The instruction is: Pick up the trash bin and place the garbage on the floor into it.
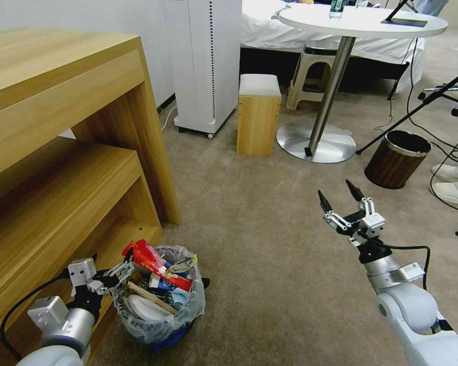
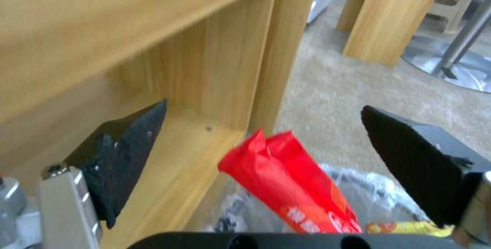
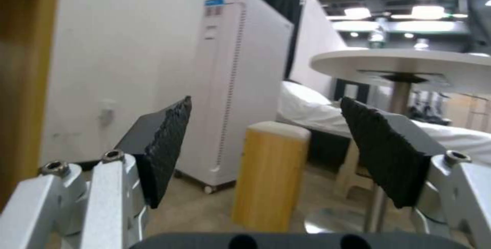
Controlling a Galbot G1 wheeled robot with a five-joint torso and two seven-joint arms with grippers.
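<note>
1. The trash bin (image 1: pixel 160 300) stands on the floor (image 1: pixel 269 244) just beside the foot of the wooden shelf unit (image 1: pixel 61 168), so it sits low and close on the robot's left side.
2. It is packed full: a red packet (image 1: pixel 155 262), a wooden stick (image 1: pixel 146 297) and a white slipper (image 1: pixel 142 309) poke above the liner.
3. The left claw (image 1: pixel 126 268) hangs at the bin's rim, spread wide and holding nothing; in the left wrist view the red packet lies between its fingers untouched.
4. The right claw (image 1: pixel 340 199) hovers over bare carpet, wide and empty, well apart from the bin.
5. No litter shows on the carpet, so the gathering looks done.
</note>
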